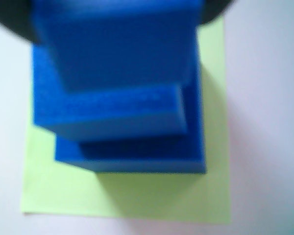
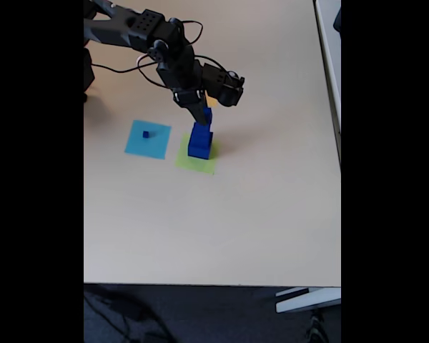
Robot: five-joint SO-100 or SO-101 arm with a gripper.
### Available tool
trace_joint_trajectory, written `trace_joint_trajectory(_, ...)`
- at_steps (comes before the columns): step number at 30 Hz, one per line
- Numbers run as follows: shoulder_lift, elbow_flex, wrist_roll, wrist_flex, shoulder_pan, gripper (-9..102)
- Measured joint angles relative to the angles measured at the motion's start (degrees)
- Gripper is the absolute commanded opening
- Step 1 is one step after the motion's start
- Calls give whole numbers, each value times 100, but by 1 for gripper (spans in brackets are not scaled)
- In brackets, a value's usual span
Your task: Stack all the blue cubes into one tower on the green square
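The jaws (image 2: 201,114) grip the top blue cube (image 1: 117,44), above two stacked cubes (image 1: 112,110) on the green square (image 1: 137,196). Away to the left in the fixed view, the tiny cube (image 2: 146,133) sits on a light-blue square (image 2: 157,143); the tabletop (image 2: 214,221) beneath lies bare.

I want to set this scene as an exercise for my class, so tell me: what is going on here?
A robot arm is building a tower of blue cubes on the green square. Its end effector holds a third cube above two stacked ones, the largest at the bottom. The tiny cube sits apart on the light-blue square to the left in the fixed view, not yet stacked.
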Motion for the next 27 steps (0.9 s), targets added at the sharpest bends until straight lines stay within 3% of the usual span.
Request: trace_joint_trajectory(27,-79,211,-97,-176,141,4)
